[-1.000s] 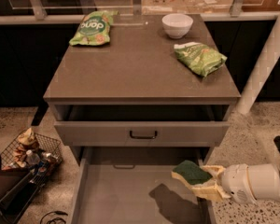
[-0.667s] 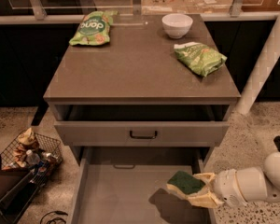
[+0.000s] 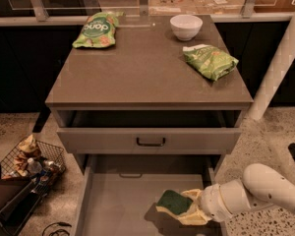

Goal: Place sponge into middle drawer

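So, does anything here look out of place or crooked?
Nothing looks spilled or broken. The sponge sits tilted in the tool, low over the right front of the open drawer. Far left, a wire basket looks crammed and untidy.

Plastic tool point(image 3: 185, 211) above matt drawer point(image 3: 115, 200), rough sponge point(image 3: 172, 201)

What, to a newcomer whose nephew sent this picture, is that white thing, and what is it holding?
One camera looks down on a grey cabinet from the front. The white tube at lower right is a robot arm; its tool, the grasping end, is closed on a green-and-yellow sponge, held over the floor of the pulled-out drawer. On the cabinet top lie two green snack bags and a white bowl. A wire basket sits on the floor at left.
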